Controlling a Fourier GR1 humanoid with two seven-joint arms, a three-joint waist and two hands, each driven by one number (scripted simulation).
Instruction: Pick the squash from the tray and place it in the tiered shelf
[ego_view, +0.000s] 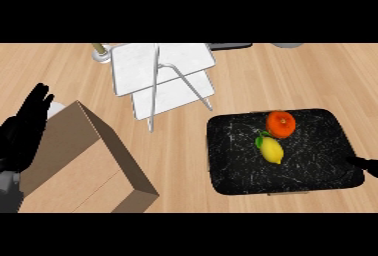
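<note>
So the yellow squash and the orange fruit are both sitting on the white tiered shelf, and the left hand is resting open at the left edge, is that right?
Not quite. The head view shows the yellow squash and the orange fruit lying on the black tray, not on the white tiered shelf. The rest holds: the left hand rests open at the left edge.

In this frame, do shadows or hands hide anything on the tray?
Head view: lighting is even; the black tray has only pale speckle, no glare. The yellow squash and orange fruit show clearly, uncovered. The right hand just enters at the tray's right edge; the left hand rests open at left.
</note>
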